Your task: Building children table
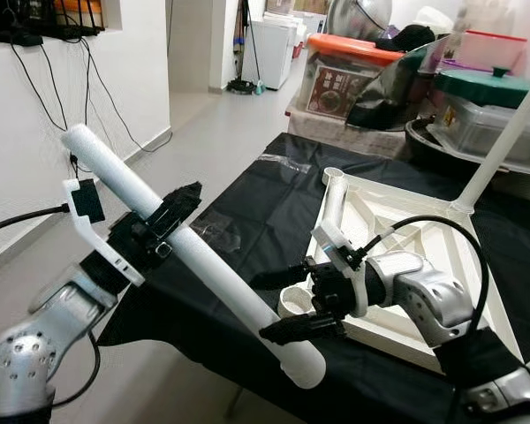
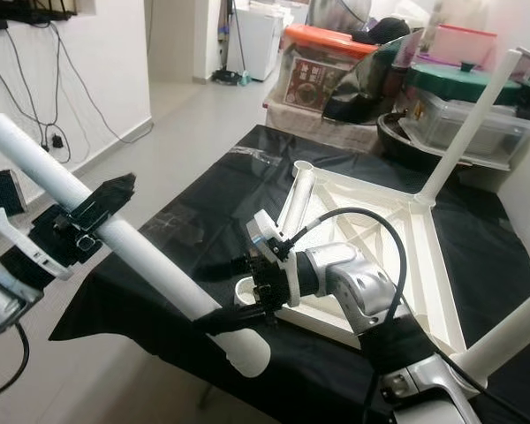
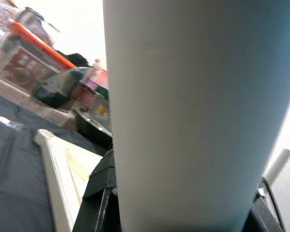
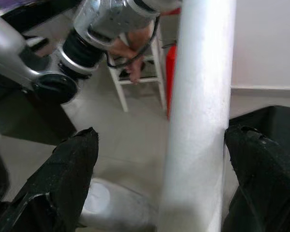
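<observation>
My left gripper [image 1: 182, 208] is shut on a long white table leg [image 1: 225, 278], held slanting over the table's near left edge. The leg's lower end [image 1: 305, 367] hangs just off the black cloth. My right gripper [image 1: 281, 305] is open with its black fingers [image 4: 63, 179] on either side of the leg's lower part. The white tabletop [image 1: 424, 225] lies upside down on the black cloth. An empty round socket [image 1: 293, 305] sits at its near corner, right behind the right gripper. Another open socket [image 1: 333, 175] is at the far left corner. One leg [image 1: 503, 141] stands fitted at the far corner, another [image 2: 512, 331] at the near right.
Black cloth [image 1: 247, 203] covers the worktable. Storage boxes with orange [image 1: 349, 71] and green [image 1: 486, 88] lids crowd the back. A white wall with hanging cables [image 1: 62, 106] runs on the left, with open grey floor [image 1: 203, 132] between it and the table.
</observation>
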